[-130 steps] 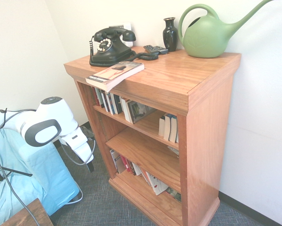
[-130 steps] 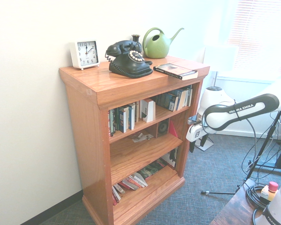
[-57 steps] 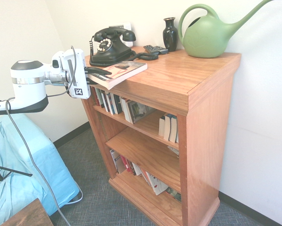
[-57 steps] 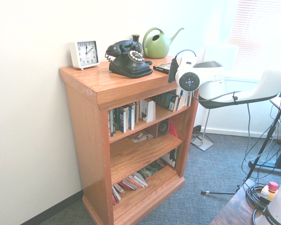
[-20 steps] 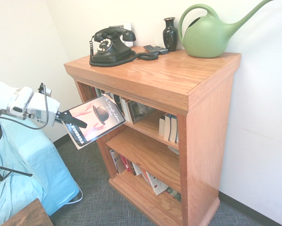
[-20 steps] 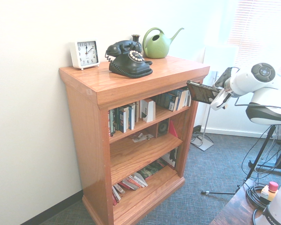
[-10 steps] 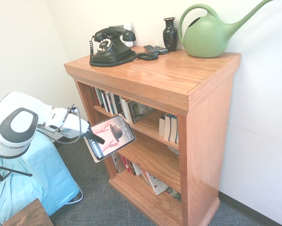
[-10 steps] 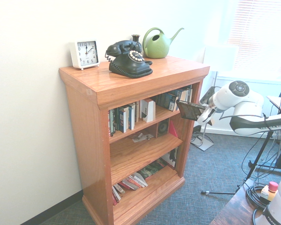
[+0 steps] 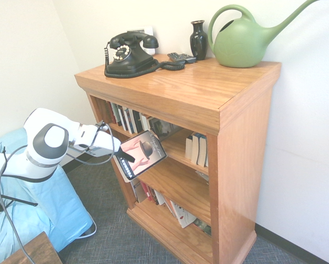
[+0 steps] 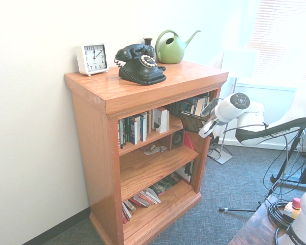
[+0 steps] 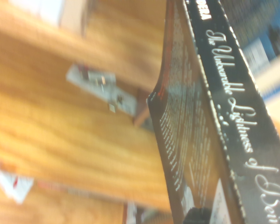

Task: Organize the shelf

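The gripper (image 9: 132, 157) is clenched on a paperback (image 9: 144, 154) — The Unbearable Lightness of Being, by the spine — and holds it tilted, cover up, at the front of the bookcase (image 9: 241, 159).

The bookcase has three levels. On the top one, behind and above the gripper, a row of books (image 9: 126, 117) leans at the near end, and a few pale-spined books (image 9: 196, 148) stand farther along from the gripper. The middle level holds some small items (image 10: 154, 149) and a dark boxy thing (image 10: 177, 139). On the bottom level, below the gripper, more books (image 9: 178, 213) lean and slump over.

So the bookcase stands right beside the gripper, its thick top higher than the fingers. Up there, above the gripper, sit a black rotary phone (image 9: 130, 55), a remote (image 9: 182, 58), a dark vase (image 9: 198, 40), a green watering can (image 9: 242, 41) and — beyond the phone — a white square clock (image 10: 92, 59).
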Robot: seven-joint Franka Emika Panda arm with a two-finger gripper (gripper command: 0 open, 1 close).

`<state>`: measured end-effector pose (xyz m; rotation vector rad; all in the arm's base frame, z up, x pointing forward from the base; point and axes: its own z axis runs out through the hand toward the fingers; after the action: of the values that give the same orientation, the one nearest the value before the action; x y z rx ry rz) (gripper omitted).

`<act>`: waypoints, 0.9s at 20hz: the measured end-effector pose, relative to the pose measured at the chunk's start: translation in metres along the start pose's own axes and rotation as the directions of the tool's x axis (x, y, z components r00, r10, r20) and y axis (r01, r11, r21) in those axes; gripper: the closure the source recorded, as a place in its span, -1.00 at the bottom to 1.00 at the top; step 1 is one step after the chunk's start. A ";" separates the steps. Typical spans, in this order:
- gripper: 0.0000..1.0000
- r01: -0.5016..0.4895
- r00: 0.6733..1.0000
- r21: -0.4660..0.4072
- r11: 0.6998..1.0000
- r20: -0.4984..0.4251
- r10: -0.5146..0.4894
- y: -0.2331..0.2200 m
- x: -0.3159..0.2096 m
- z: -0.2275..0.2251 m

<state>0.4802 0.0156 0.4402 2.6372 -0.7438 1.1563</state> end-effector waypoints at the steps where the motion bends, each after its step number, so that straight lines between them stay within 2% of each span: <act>1: 1.00 -0.004 1.000 0.013 1.000 -0.013 0.004 -0.006 0.002 0.003; 9: 1.00 -0.030 0.997 0.074 0.997 -0.072 0.035 -0.044 0.003 0.042; 18: 1.00 -0.133 0.989 0.149 0.980 -0.039 0.140 -0.073 0.024 0.074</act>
<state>0.5787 0.0444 0.4096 2.6998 -0.8751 1.3559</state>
